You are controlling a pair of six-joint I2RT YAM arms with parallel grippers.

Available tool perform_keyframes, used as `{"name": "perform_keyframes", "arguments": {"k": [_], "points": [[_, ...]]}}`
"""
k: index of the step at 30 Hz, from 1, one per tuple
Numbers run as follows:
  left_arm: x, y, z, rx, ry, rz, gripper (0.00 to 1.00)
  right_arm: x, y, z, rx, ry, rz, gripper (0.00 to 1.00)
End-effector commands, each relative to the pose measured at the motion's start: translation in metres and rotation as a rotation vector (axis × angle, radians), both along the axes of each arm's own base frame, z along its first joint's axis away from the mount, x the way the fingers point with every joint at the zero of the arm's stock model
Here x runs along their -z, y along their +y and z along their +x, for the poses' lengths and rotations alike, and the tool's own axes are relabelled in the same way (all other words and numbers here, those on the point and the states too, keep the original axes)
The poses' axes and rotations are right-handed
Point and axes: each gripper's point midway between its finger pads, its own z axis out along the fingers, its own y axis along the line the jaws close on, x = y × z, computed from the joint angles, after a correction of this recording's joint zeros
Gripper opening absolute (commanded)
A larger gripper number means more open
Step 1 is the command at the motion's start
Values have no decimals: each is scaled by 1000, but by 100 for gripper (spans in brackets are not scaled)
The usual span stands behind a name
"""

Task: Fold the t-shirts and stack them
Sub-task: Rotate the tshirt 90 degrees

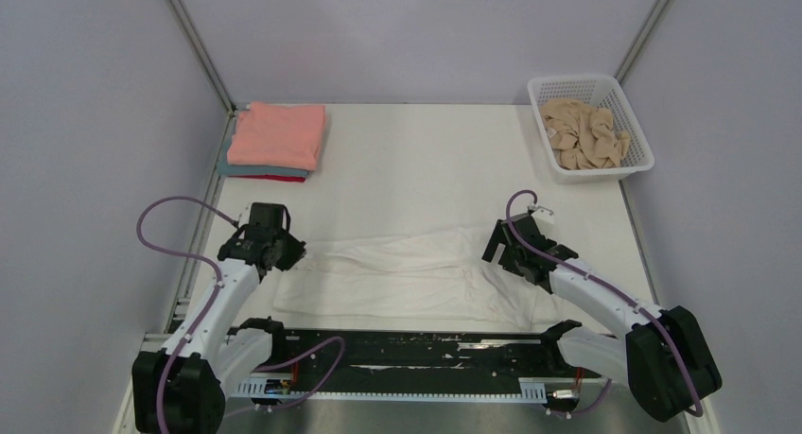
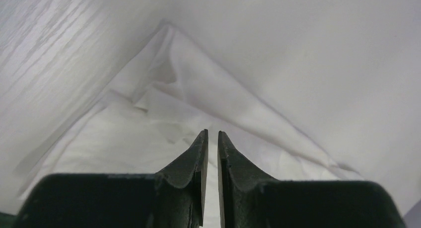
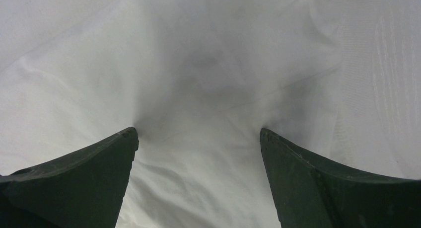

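A large white t-shirt (image 1: 397,278) lies spread and partly folded across the near middle of the table. My left gripper (image 1: 288,254) is at its left edge, jaws shut to a thin slit with white cloth (image 2: 149,138) below them (image 2: 212,133). My right gripper (image 1: 496,250) is open at the shirt's right part, fingertips down on the cloth (image 3: 198,131), which fills that view (image 3: 198,64). A salmon-pink folded shirt (image 1: 277,133) tops a teal one (image 1: 241,169) and a red one (image 1: 284,178) at the back left. A tan shirt (image 1: 582,131) lies crumpled in the basket.
A white mesh basket (image 1: 591,78) stands at the back right corner. Grey walls close in the table on three sides. A black rail (image 1: 397,349) runs along the near edge between the arm bases.
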Motion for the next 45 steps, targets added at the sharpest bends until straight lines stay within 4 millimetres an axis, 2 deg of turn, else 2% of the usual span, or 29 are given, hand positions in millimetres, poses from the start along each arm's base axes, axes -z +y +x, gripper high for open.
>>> {"name": "perform_keyframes", "arguments": {"k": [1,4,5,6,7,8,12,15,18,19,23,26,27,31,36,38,40,43,45], "points": [[-44,-24,64,83,-192,-66,19,5,-4,-2,-12,7,-19,100],[-39,-45,77,163,-174,-95,17,7,-5,-3,-7,16,-20,100],[-31,-60,75,214,-139,-104,17,7,-5,-3,-6,17,-20,100],[-31,-72,75,264,-134,-101,16,8,-5,-3,-5,21,-22,100],[-21,-77,75,280,-97,-95,16,8,-5,-3,-7,23,-24,100],[-20,-85,73,313,-82,-87,16,9,-5,-3,-9,26,-26,100],[9,-90,59,367,42,-58,15,11,-6,-4,-11,33,-30,100],[26,-80,39,370,123,-19,15,11,-8,-5,-6,31,-33,100],[43,-54,14,325,217,82,15,11,-9,-5,-9,33,-37,100],[45,-46,5,312,255,111,16,11,-9,-5,-10,32,-37,100],[46,-12,-10,201,316,223,18,12,-11,-6,-8,35,-40,100],[50,8,-19,114,339,231,25,13,-13,-6,-4,35,-39,100],[54,15,-23,86,349,228,33,13,-14,-7,0,35,-40,100],[54,20,-24,57,322,203,42,11,-18,-5,18,27,-33,100],[51,7,-13,112,260,151,46,14,-18,3,35,32,-13,100],[54,-3,-9,151,244,103,46,20,-12,14,31,41,18,100],[60,-14,-10,178,240,50,46,21,-2,35,28,40,48,100],[64,-27,-10,206,226,-14,46,15,11,86,48,34,47,100],[65,-32,-13,218,224,-39,46,8,23,130,42,-1,38,100]]}}
